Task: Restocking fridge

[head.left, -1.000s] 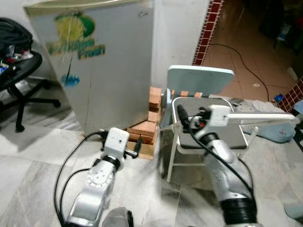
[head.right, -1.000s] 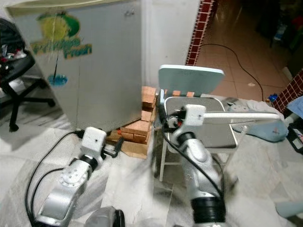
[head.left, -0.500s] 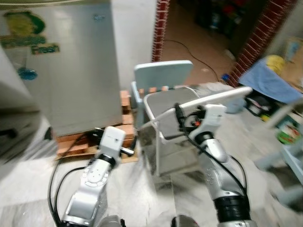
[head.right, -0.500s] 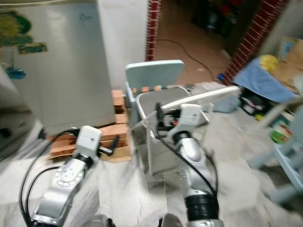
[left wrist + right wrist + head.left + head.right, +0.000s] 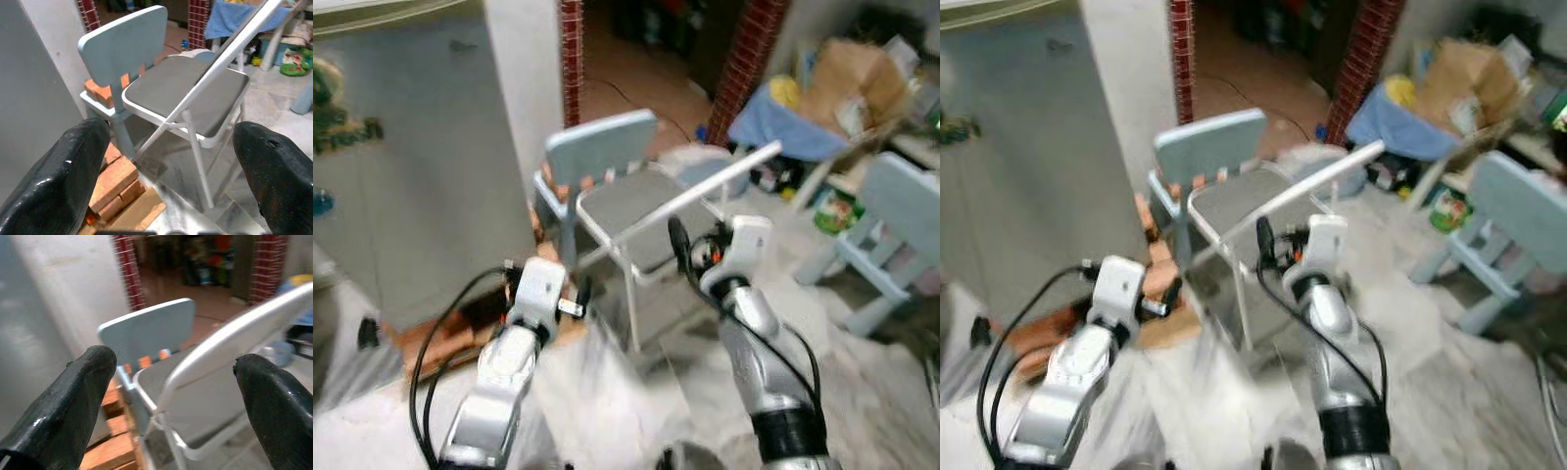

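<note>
While both arms swing right with nothing held, the left gripper (image 5: 171,161) and right gripper (image 5: 171,396) gape wide. Beyond stand a folding chair (image 5: 646,220) and blue chair (image 5: 597,147); the shut fridge (image 5: 401,166) is left. Likely fetching stock; next, find the goods.

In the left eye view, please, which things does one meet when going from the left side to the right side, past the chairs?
Fridge → bricks under it → folding chair with grey seat → blue cloth on the pile → light blue chair.
</note>
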You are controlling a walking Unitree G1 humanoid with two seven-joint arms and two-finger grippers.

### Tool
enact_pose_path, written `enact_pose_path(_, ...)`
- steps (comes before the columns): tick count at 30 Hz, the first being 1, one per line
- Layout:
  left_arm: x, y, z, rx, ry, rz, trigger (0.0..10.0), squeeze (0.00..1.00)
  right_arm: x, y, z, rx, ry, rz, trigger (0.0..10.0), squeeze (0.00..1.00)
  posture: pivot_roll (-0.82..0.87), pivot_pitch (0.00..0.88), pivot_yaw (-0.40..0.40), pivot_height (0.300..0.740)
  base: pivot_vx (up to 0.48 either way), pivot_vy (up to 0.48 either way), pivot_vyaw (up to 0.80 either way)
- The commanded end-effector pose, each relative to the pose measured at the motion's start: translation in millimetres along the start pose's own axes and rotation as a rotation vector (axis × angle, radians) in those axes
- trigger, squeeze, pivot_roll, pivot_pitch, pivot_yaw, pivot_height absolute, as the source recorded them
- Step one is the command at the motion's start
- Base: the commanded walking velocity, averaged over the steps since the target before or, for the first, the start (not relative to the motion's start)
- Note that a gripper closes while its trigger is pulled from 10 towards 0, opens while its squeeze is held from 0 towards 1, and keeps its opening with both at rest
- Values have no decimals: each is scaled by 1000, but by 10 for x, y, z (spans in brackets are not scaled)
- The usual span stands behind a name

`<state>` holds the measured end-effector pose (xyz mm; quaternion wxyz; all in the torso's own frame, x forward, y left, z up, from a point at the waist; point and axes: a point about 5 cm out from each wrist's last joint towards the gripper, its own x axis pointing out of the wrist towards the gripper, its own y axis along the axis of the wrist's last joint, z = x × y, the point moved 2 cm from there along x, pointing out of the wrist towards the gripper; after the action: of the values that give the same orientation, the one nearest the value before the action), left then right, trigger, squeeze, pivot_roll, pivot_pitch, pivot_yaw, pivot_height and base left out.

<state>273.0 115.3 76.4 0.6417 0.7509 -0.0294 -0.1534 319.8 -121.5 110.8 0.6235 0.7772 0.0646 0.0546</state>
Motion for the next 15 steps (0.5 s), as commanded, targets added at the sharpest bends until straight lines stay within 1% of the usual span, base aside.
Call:
enact_pose_path(1, 23, 53, 22, -19, 12, 28, 10000, 0, -32, 18, 124, -8, -41, 8, 10000, 0, 56, 30, -9, 740, 0, 480, -550)
enact_pose_path(2, 24, 63, 12, -26, 21, 34, 10000, 0, -35, 13, 132, -8, -44, 7, 10000, 0, 55, 30, -9, 740, 0, 480, -425)
enact_pose_path(8, 46, 161, -74, -42, 77, 87, 10000, 0, -54, -5, 147, -19, -49, 7, 10000, 0, 53, 29, -10, 740, 0, 480, 0)
enact_pose_path(14, 66, 177, -129, -39, 97, 102, 10000, 0, -31, 0, 140, -27, -47, 8, 10000, 0, 56, 26, -11, 740, 0, 480, 0)
enact_pose_path(15, 64, 179, -138, -38, 101, 105, 10000, 0, -23, -3, 136, -35, -45, 6, 10000, 0, 57, 25, -11, 740, 0, 480, -406)
